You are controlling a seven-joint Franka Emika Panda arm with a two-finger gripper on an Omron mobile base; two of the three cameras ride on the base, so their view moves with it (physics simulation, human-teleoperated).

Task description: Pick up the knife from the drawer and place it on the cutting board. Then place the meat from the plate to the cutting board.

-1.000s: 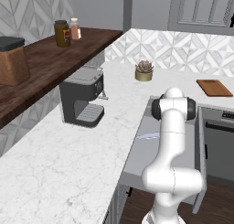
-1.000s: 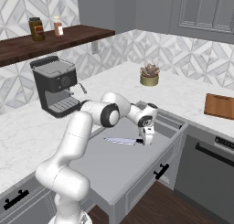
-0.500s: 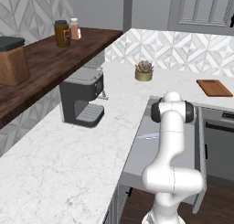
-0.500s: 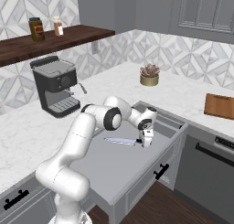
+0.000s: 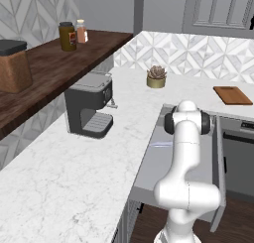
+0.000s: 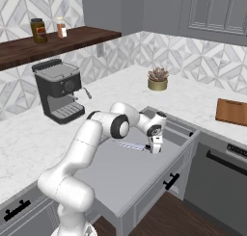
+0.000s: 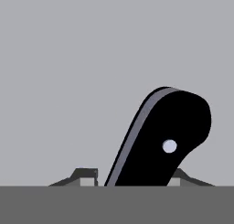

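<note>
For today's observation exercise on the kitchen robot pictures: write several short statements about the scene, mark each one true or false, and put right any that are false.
1. The drawer stands pulled open. True.
2. The knife lies on the cutting board. False: it lies in the drawer, and the board sits apart on the counter.
3. The gripper is down at the knife's black handle, one fingertip on each side. True.
4. The potted plant stands on the wooden wall shelf. False: it stands on the counter near the backsplash.
5. A coffee machine stands on the counter below the shelf. True.
</note>
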